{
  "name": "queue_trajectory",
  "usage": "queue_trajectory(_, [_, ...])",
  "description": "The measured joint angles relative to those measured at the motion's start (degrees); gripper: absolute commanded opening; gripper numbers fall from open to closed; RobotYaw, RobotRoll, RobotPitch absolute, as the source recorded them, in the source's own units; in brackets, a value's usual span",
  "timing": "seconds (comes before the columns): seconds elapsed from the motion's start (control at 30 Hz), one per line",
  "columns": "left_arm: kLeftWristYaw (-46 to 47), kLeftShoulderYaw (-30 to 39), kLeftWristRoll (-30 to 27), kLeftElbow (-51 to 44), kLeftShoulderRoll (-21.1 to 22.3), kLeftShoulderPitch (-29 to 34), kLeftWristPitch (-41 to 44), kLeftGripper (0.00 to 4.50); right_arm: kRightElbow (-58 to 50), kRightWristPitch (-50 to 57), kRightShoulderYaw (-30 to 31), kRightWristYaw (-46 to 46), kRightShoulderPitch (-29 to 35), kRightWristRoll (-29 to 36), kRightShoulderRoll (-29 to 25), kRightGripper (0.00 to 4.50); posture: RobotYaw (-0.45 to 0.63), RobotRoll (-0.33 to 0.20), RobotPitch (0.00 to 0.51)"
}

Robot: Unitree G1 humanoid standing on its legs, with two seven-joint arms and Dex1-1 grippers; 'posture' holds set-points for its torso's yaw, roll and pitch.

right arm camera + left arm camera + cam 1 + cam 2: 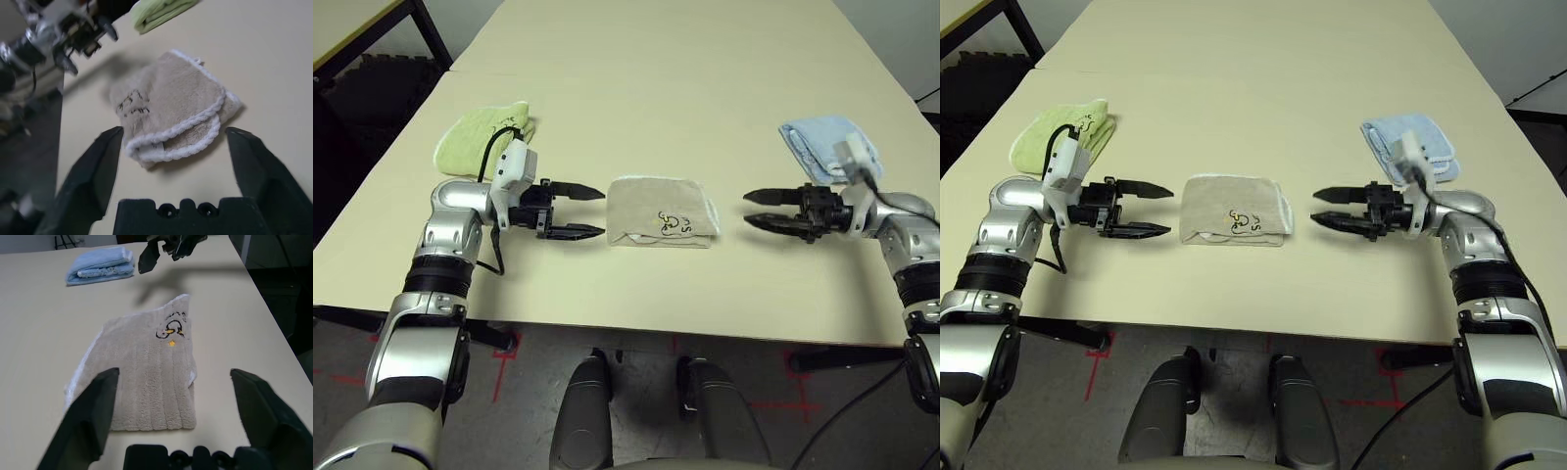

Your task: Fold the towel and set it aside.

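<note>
The beige towel (661, 211) lies folded into a small rectangle on the table near its front edge, with a dark embroidered mark (672, 223) on top and white edging (181, 129) along its layers. My left gripper (593, 211) hovers just to its left, open and holding nothing, fingers pointing at the towel. My right gripper (754, 210) stands open a short way off its right side, also pointing at the towel (1236, 211). Neither gripper touches the cloth.
A lime-green folded towel (480, 137) lies behind my left arm. A light blue folded towel (827, 147) lies behind my right wrist. The cream table (656, 78) stretches far back; its front edge (607, 328) runs close below the towel.
</note>
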Motion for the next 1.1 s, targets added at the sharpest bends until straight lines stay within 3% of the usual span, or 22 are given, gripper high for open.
queue_trajectory(0.1, [-0.06, -1.09, -0.70, 0.00, 0.35, 0.00, -0.42, 4.50, -2.75, 13.63, -0.04, -2.65, 0.00, 2.26, -1.73, 4.47, 0.01, 0.000, 0.174])
queue_trajectory(0.27, [-0.07, -1.93, -1.62, -0.07, 0.75, 0.00, -0.52, 4.50, -6.19, 27.60, 1.26, -6.06, 0.07, 3.33, -3.38, 4.47, 0.02, 0.000, 0.178])
queue_trajectory(0.47, [-0.07, -2.68, -2.44, -1.26, 0.76, 0.02, -0.39, 4.50, -5.68, 39.41, -1.25, -12.83, -0.96, 6.52, 0.55, 4.47, 0.04, 0.000, 0.181])
queue_trajectory(0.8, [-0.07, -2.80, -2.84, -3.32, 0.81, 0.21, 0.92, 4.50, -4.65, 44.87, -5.79, -23.72, -1.24, 8.47, 10.01, 4.47, 0.05, 0.000, 0.183])
queue_trajectory(1.1, [-0.07, -2.78, -2.84, -5.56, 0.95, 0.92, 2.46, 4.50, -1.84, 42.74, -7.79, -30.00, -4.43, 8.39, 16.45, 4.47, 0.06, 0.000, 0.181])
